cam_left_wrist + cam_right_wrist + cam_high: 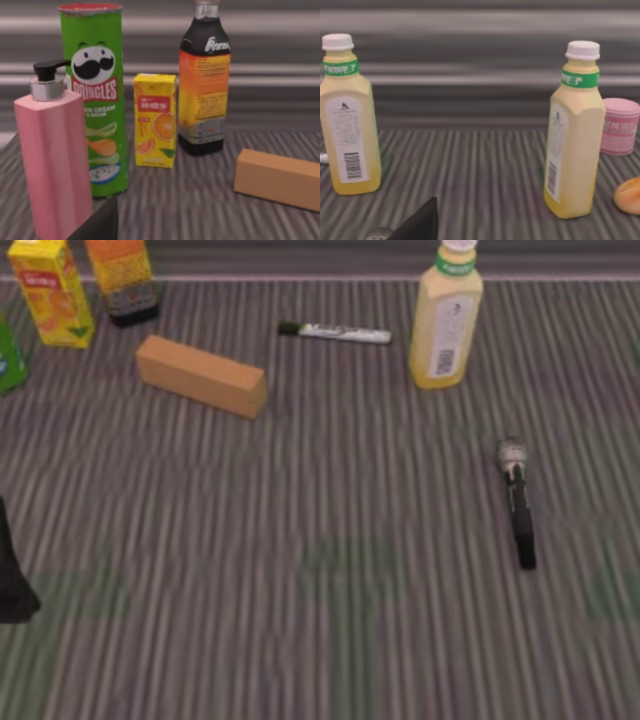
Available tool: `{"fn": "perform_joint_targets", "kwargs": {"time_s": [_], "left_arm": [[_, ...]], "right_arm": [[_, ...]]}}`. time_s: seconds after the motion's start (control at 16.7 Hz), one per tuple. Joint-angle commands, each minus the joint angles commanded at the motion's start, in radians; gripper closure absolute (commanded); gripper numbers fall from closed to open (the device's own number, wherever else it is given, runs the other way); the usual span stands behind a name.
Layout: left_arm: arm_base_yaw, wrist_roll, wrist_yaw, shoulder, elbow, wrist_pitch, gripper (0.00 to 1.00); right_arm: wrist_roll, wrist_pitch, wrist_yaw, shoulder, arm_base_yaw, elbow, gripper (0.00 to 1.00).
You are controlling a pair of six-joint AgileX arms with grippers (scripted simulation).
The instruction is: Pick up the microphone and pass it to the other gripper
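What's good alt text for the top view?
A microphone lies untouched on the right of a striped grey table, silver head toward the back. Along the back stand a pale yellow bottle, a white marker, a tan block and a juice carton; the left arm shows at the left edge.

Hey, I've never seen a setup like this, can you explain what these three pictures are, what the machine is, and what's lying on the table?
This is a simulated table with two robot arms, each ending in a two-finger claw. One picture looks straight down; the other two come from cameras on the arms' wrists.

From above, only a dark bit of the left arm shows at the table's left edge; the right arm is out of sight. Nothing is held.

On the striped table lie the microphone toward the right, a white marker, a tan block, a pale yellow bottle, a juice carton and a dark bottle.

The left wrist view adds a Pringles can and a pink pump bottle.
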Motion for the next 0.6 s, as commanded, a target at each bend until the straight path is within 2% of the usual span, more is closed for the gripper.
{"fn": "perform_joint_targets", "kwargs": {"time_s": [0.3, 0.6], "left_arm": [[0.0, 0.0, 0.0, 0.0, 0.0, 0.0, 0.0], [0.0, 0.0, 0.0, 0.0, 0.0, 0.0, 0.0]], "right_arm": [[0.011, -0.047, -0.001, 0.062, 0.014, 0.052, 0.0], [0.073, -0.234, -0.001, 0.376, 0.073, 0.296, 0.0]]}}
